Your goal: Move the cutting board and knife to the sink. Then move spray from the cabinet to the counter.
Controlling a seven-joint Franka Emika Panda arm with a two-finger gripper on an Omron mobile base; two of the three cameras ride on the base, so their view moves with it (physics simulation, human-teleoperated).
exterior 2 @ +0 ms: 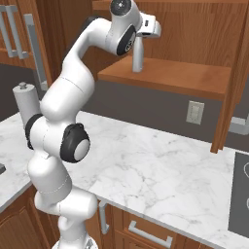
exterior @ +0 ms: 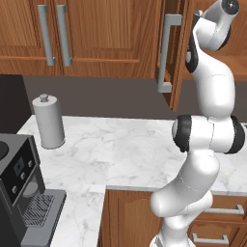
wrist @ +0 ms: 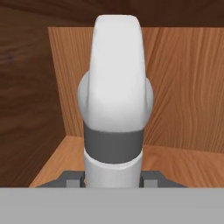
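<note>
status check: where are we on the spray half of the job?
Done: the cabinet door stands open and the arm has reached inside. In hand: the gripper is closed around the spray, whose base looks still on the cabinet shelf in the right base view. Left: lift it out and set it down on the counter. Cutting board and knife aren't visible here, so that half can't be judged.
</note>
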